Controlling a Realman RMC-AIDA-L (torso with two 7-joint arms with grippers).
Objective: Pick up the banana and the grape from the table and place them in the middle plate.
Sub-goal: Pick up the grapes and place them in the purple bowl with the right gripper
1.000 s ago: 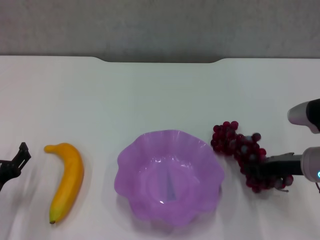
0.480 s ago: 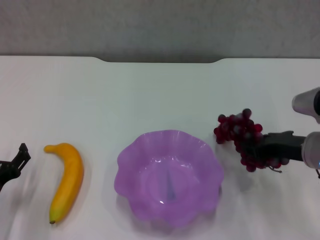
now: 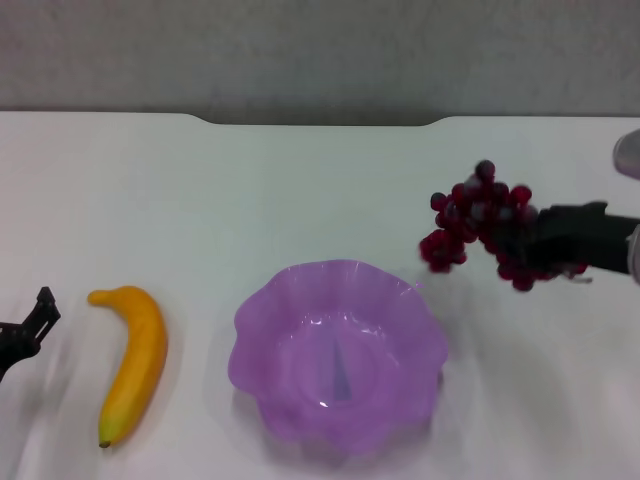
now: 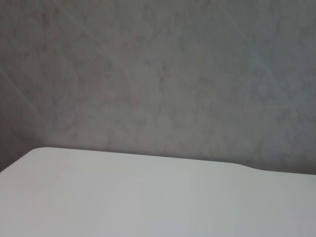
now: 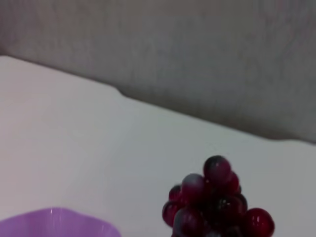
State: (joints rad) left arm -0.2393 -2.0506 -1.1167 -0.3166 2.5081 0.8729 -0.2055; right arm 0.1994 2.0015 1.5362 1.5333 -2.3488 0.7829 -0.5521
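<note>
The grape bunch [image 3: 478, 226] hangs in the air to the right of the purple plate [image 3: 265, 330], above the table. My right gripper [image 3: 530, 240] is shut on the grape bunch, reaching in from the right edge. The bunch also shows in the right wrist view [image 5: 212, 205], with the plate's rim [image 5: 54, 221] low in that picture. The yellow banana [image 3: 135, 358] lies on the white table [image 3: 300, 190] left of the plate. My left gripper [image 3: 25, 330] is at the far left edge, beside the banana, not touching it.
The table's far edge has a shallow notch [image 3: 320, 120] with a grey wall behind. The left wrist view shows only bare tabletop [image 4: 123, 197] and wall.
My right gripper has lifted the grape bunch off the table, up and slightly towards the plate. The left arm, banana and plate have not moved.
</note>
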